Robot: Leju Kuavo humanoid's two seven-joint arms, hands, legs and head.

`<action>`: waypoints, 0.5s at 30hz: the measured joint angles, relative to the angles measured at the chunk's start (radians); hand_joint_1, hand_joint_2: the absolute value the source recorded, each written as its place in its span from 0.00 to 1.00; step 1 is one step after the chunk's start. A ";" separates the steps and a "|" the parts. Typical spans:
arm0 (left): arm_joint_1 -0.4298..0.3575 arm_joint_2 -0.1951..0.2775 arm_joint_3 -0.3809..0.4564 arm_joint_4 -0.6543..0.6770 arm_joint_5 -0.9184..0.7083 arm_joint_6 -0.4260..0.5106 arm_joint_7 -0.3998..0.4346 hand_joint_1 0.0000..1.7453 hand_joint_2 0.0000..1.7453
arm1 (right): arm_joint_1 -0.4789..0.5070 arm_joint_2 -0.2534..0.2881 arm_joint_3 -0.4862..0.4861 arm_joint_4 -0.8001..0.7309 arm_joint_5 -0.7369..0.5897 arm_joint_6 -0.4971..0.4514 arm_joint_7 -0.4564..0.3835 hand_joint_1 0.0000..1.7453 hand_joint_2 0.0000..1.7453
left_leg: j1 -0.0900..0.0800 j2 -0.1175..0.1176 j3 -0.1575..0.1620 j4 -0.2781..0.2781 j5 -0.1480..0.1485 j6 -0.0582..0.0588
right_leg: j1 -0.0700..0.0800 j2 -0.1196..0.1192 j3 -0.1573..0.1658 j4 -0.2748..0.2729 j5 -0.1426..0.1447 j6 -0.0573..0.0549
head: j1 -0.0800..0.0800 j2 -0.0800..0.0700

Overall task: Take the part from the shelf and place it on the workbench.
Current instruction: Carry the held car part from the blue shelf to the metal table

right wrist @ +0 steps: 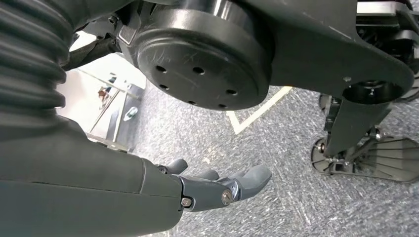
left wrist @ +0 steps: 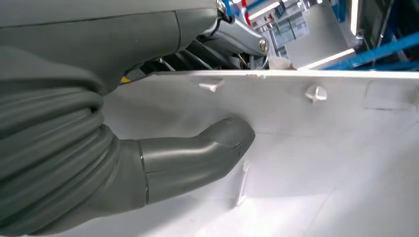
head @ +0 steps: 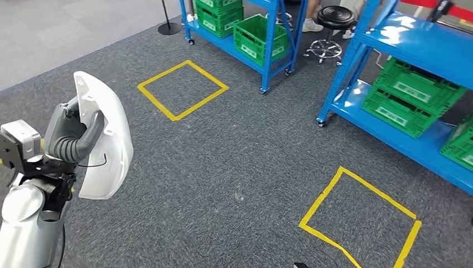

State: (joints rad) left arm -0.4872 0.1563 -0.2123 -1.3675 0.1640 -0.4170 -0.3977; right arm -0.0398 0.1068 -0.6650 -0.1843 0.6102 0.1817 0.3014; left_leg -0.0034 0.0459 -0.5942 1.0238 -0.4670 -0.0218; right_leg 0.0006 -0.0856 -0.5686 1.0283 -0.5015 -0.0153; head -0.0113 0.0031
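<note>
The part (head: 106, 142), a curved white shell, is held up at the left of the head view, at about nine o'clock from the picture's middle, standing roughly upright with its hollow side turned toward the left hand (head: 70, 137). That hand grips it from the inner side: the thick grey thumb (left wrist: 197, 155) lies pressed flat against the white inner face of the part (left wrist: 321, 163), beside a small moulded rib, while the darker fingers (left wrist: 217, 49) hook over the shell's edge from the other side, so the rim sits between thumb and fingers. The silver left forearm (head: 25, 223) rises from the bottom edge at seven o'clock, carrying the part above grey carpet floor (head: 234, 156). The right hand (right wrist: 212, 185) hangs low over the same carpet, holding nothing, its fingers stretched out loosely and slightly apart. On the floor, one yellow tape square (head: 183, 89) lies at about eleven o'clock from the centre, well apart from the part, and a second yellow tape square (head: 362, 220) lies at about four o'clock. A blue shelf (head: 268, 50) with green crates (head: 257, 38) stands at twelve o'clock, a black stool (head: 334, 22) just beside it toward one o'clock, and another blue shelf (head: 413, 44) holding more green crates (head: 410, 97) fills the two o'clock corner.
</note>
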 joint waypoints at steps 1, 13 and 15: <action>-0.001 -0.002 -0.001 0.001 0.000 0.000 0.001 1.00 1.00 | -0.001 0.000 0.000 0.000 0.000 0.000 0.001 0.00 1.00 | 0.000 -0.010 -0.002 -0.001 0.003 0.007 | 0.000 -0.008 0.001 -0.001 -0.001 0.006 | 0.001 0.000; -0.001 -0.026 -0.007 0.010 -0.003 0.000 0.005 1.00 1.00 | 0.002 0.001 -0.003 0.000 0.002 0.000 0.000 0.00 1.00 | 0.006 -0.125 -0.011 0.005 0.012 0.023 | -0.014 0.120 -0.031 0.046 0.001 0.022 | 0.012 0.000; 0.001 -0.026 -0.007 0.010 -0.003 0.000 0.005 1.00 1.00 | 0.001 0.002 -0.003 0.000 0.005 0.000 -0.003 0.00 1.00 | 0.007 -0.141 -0.016 0.003 0.015 0.009 | -0.010 0.129 -0.018 0.015 0.001 0.014 | 0.012 0.000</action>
State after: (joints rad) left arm -0.4866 0.1305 -0.2190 -1.3578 0.1614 -0.4168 -0.3925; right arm -0.0383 0.1093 -0.6683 -0.1843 0.6153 0.1816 0.2982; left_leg 0.0036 -0.0953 -0.6097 1.0267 -0.4520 -0.0130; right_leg -0.0096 0.0430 -0.5864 1.0430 -0.5009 -0.0011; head 0.0008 0.0031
